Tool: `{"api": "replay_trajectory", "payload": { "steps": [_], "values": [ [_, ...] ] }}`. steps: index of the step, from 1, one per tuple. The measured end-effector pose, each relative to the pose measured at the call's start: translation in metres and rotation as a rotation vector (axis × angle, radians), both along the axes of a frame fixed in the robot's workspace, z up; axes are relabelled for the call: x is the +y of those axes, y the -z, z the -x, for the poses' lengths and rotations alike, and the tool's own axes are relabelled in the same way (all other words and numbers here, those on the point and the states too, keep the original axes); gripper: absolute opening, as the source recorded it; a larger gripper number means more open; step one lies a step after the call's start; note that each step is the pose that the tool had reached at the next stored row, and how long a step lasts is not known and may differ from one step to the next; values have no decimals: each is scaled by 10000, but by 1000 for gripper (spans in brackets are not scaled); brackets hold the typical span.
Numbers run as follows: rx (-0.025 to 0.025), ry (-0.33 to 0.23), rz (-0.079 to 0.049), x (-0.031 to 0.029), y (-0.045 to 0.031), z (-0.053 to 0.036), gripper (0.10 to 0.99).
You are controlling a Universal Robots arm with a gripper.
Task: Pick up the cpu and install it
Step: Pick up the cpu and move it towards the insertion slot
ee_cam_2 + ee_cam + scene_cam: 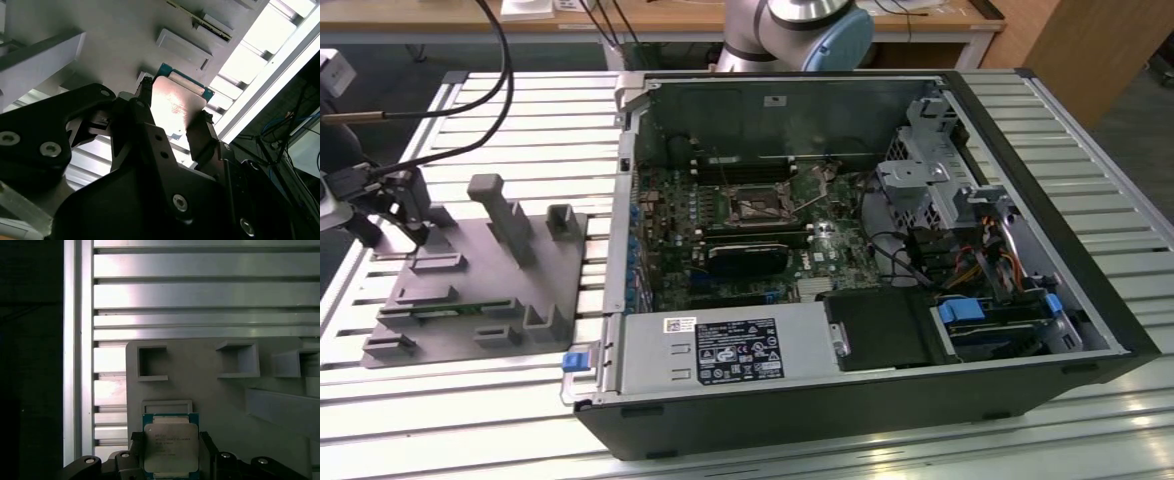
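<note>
Black two-finger gripper (390,228) sits over the grey plastic block-studded tray (467,300) at the exterior view's left. It is well apart from the open black pc case (854,400) on the slatted aluminium table (520,130). Jaws are pinching the cpu (170,447), a small flat square chip w/ dull silver-grey metal top & thin green rim. One of the fingers (136,450) presses on each of two opposite edges, w/ the chip right betw. them in both wrist views. Just beyond the jaw tips lies a shallow rectangular recess (167,406) of the tray (can't tell if the chip touches the tray under it). Farther past the tips are square open-topped pockets (152,362). The green circuit board (747,230) w/ its metal-framed socket (758,208) lies inside the case, far off to the jaws' side.
</note>
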State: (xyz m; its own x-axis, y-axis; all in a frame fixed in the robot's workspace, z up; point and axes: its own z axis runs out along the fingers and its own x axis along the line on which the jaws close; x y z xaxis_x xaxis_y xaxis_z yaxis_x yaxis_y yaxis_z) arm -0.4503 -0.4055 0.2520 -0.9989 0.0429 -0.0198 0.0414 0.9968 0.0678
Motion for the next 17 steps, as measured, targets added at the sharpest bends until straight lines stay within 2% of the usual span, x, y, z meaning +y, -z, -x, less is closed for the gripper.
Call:
{"api": "replay_trajectory", "payload": {
  "steps": [17],
  "values": [
    [0, 0, -30, 0, -68, 0, 529]
  ]
}}
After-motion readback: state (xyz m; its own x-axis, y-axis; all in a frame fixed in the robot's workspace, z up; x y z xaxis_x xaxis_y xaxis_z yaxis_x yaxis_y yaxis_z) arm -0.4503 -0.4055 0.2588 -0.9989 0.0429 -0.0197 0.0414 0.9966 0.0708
